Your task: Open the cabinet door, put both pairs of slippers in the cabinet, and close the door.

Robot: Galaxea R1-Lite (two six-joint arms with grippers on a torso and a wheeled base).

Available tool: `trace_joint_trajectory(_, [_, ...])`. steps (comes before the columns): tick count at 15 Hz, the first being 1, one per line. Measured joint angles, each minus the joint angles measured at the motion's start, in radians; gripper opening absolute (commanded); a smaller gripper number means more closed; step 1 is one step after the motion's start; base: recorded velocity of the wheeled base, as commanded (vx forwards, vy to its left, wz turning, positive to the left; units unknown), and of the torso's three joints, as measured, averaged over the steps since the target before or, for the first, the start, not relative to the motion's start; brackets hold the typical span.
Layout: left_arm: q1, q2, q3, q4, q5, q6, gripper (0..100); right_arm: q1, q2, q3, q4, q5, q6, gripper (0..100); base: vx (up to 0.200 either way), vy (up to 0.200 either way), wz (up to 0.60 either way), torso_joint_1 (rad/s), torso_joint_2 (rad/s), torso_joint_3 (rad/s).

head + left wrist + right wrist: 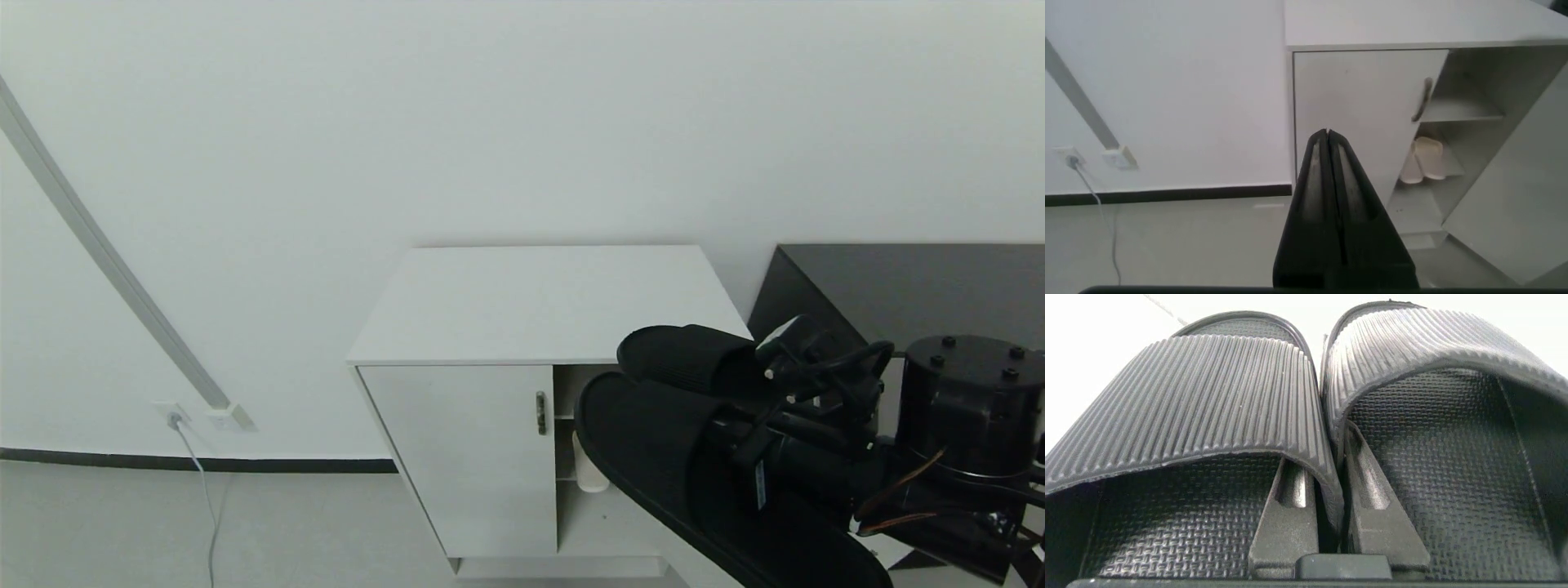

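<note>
Against the white wall (522,122) stood the cabinet (539,302), right side open, white slippers (1427,158) inside. The right gripper (1327,490) pinched the black slippers (653,425) by their inner walls before the opening; the left gripper (1328,155) was pressed together, empty. Best enter level, toes first, clear of the shut door (465,449).

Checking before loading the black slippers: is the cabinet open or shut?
Open on its right half: shelves and white slippers show inside the cabinet.
</note>
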Motion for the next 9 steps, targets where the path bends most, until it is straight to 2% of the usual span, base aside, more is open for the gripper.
trace_joint_trajectory(9, [-0.001, 0.0, 0.0, 0.0, 0.0, 0.0, 0, -0.003, 0.011, 0.004, -0.001, -0.001, -0.001, 0, 0.0, 0.0, 0.0, 0.0, 0.0, 0.0])
